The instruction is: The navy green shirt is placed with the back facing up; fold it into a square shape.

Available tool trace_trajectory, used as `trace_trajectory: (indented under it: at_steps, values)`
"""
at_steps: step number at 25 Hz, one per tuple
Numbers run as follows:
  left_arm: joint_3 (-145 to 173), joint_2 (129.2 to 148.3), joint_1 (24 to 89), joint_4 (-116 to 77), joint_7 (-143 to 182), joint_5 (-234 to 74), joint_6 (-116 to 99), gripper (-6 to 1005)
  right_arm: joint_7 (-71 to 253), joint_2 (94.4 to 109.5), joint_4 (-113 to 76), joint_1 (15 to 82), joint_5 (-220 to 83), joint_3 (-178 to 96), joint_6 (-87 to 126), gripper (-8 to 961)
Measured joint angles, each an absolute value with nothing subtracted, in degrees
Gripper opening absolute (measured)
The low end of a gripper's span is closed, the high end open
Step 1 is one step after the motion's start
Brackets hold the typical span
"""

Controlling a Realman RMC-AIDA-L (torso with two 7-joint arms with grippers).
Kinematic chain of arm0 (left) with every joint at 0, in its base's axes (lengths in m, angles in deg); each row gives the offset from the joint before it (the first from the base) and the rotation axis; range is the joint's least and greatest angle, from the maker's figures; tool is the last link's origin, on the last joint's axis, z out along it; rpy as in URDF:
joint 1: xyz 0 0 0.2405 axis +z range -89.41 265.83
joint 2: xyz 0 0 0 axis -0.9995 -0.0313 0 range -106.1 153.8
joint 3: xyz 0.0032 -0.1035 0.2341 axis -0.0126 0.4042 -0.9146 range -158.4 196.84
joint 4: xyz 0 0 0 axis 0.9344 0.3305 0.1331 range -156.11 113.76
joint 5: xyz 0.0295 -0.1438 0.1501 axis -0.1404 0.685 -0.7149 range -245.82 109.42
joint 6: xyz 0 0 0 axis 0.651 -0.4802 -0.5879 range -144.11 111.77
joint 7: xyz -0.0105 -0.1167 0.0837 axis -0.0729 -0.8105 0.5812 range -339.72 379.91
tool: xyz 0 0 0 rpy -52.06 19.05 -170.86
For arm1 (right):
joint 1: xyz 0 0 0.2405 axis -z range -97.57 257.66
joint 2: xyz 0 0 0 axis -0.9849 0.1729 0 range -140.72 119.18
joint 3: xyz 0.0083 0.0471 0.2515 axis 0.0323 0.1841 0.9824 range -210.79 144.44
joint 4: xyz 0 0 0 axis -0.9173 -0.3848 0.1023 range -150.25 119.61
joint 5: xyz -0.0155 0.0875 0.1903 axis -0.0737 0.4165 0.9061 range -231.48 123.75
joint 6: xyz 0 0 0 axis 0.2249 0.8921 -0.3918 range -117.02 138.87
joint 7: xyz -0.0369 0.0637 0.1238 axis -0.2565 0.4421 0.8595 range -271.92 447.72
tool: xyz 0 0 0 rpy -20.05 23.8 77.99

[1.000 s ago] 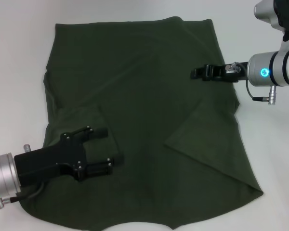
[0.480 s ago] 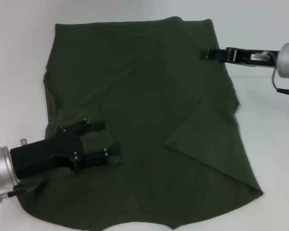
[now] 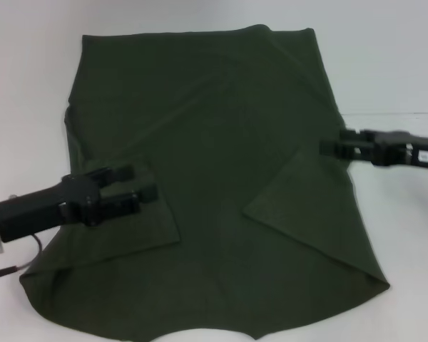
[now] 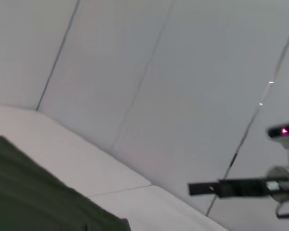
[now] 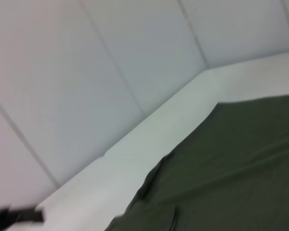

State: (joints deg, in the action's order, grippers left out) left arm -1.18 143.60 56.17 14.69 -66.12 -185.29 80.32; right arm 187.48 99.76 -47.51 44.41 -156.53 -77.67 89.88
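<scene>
— Spreading across most of the white table (image 3: 399, 57): the navy green shirt (image 3: 221, 142), flat, both sleeves folded inward onto the body. Agree?

— Agreed. Left sleeve flap sits low on the left side, right flap angled at centre-right.

— Left gripper (image 3: 132, 187)?

— Over the left flap, pointing toward the shirt's middle. Fingers spread apart, nothing between them.

— Right gripper (image 3: 329, 147)?

— At the shirt's right edge, above the right flap, seen edge-on. Its fingers are apart.
</scene>
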Motion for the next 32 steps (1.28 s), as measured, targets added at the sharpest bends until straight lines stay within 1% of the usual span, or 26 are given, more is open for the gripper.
trace_trajectory:
  at_steps: [5,13,18,22,32]
  values:
    - [-0.94,141.99,56.57,18.21,-76.9,-185.76,81.68,898,180.07,99.15,-47.46,47.23,-157.67,-78.14,96.18,835]
    - [3.42,138.93,56.92,23.69,-93.64,-194.41,81.14,898,173.93,98.79,-47.58,47.66,-160.15,-77.98,99.96,836]
    - [8.06,137.64,56.54,23.86,-100.25,-202.33,79.74,899,173.51,97.35,-47.4,46.9,-160.44,-78.18,100.51,836]
    - [9.72,137.76,57.43,23.88,-104.47,-207.13,76.79,899,173.48,96.89,-47.52,46.1,-161.2,-78.18,101.82,836]
    - [10.91,138.49,59.23,22.85,-106.8,-211.48,74.8,899,173.56,96.82,-47.85,44.2,-163.06,-78.14,101.65,835]
